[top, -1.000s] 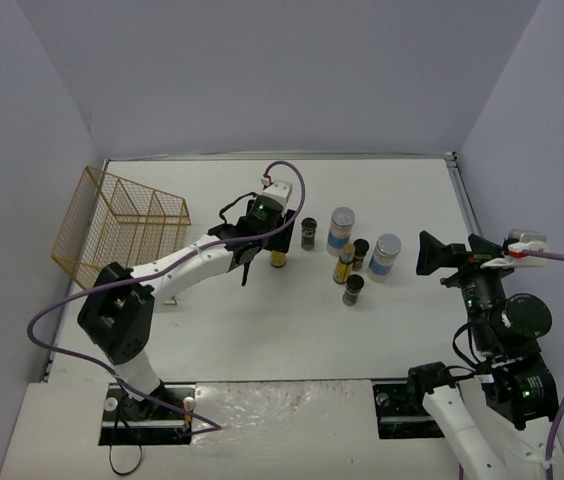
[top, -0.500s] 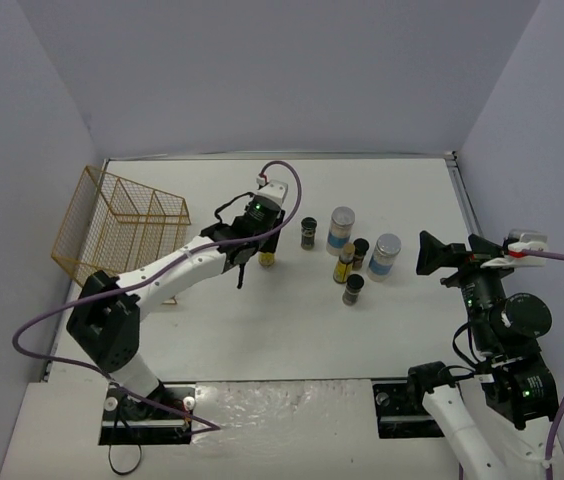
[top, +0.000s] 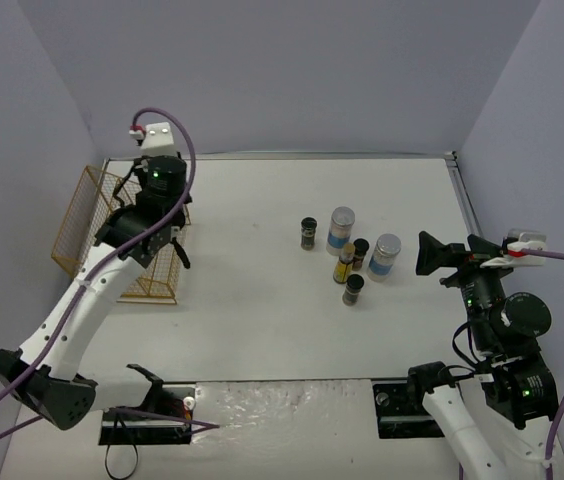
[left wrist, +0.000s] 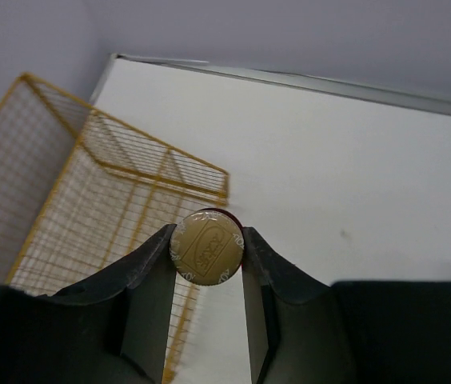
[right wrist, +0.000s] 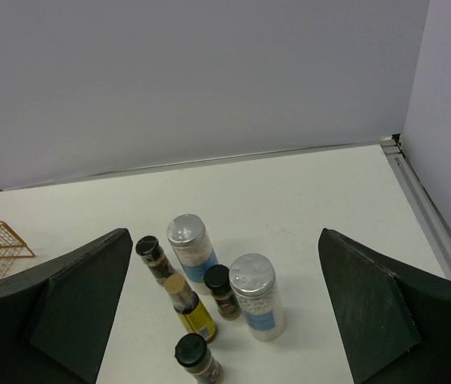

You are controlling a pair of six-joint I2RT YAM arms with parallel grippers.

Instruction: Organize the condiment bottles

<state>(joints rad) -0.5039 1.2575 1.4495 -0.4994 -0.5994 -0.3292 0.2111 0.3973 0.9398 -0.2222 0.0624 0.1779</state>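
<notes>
My left gripper [top: 165, 252] is shut on a slim yellow bottle; its gold cap [left wrist: 206, 248] shows between the fingers in the left wrist view. It hangs over the far right corner of the gold wire rack [top: 97, 200]. In the top view the bottle itself is hidden under the gripper. Six bottles stand in a cluster right of centre: two clear grey-lidded ones [top: 341, 228] [top: 385, 256], a yellow one [top: 344, 265] and three dark jars [top: 308, 232] [top: 360, 250] [top: 353, 290]. My right gripper [top: 442, 255] is open and empty, right of the cluster.
The rack [left wrist: 89, 184] lies at the table's far left edge, by the left wall. The cluster also shows in the right wrist view, led by a dark-capped jar [right wrist: 256, 296]. A metal rail [right wrist: 433, 216] runs along the table's right edge.
My left arm has swung far left from beside the bottle cluster to above the rack, carrying the yellow bottle with it. The right arm has not moved.
</notes>
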